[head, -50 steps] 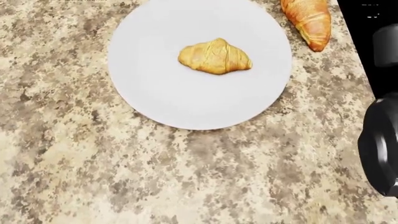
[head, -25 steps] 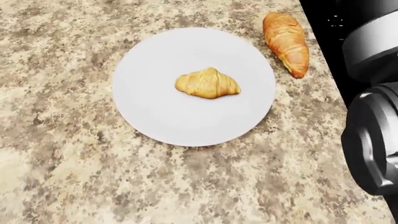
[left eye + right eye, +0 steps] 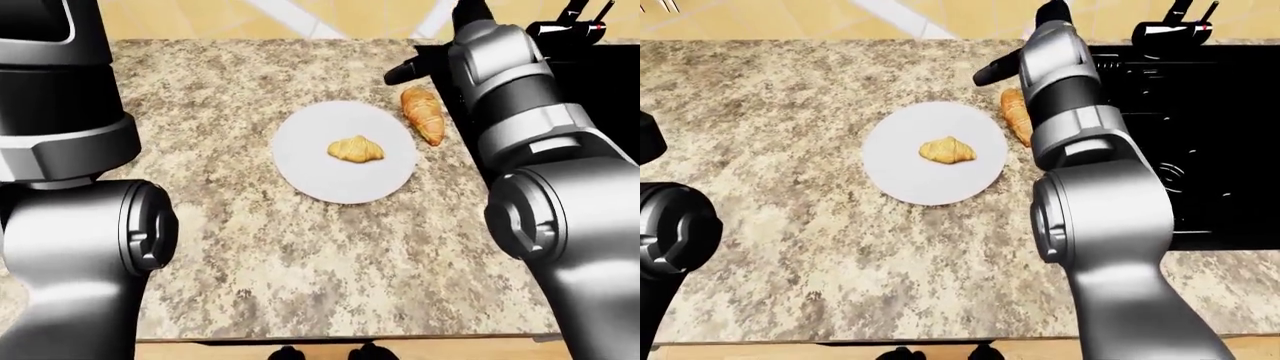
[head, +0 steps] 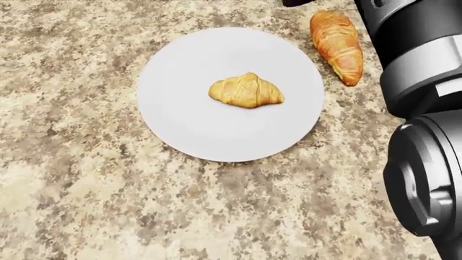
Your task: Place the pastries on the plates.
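A white plate (image 4: pixel 184 127) lies on the speckled stone counter (image 4: pixel 86 195), and a small golden croissant (image 4: pixel 245 90) rests at its middle. A longer croissant (image 4: pixel 337 46) lies on the counter just off the plate's right rim. My right arm reaches up the right side of the views. Its hand (image 3: pixel 398 73) hovers by the long croissant's upper end, dark fingers spread and pointing left, holding nothing. My left arm (image 3: pixel 70 225) fills the left of the left-eye view; its hand is out of the picture.
A black stove (image 3: pixel 1210 135) adjoins the counter on the right, with a dark utensil (image 3: pixel 1170 28) at its top edge. The counter's near edge (image 3: pixel 340 341) runs along the bottom of the eye views, with my feet below it.
My right arm has stretched further up the right side of the head view, now covering the stove there. The camera shifted, so plate and croissants sit differently in the picture.
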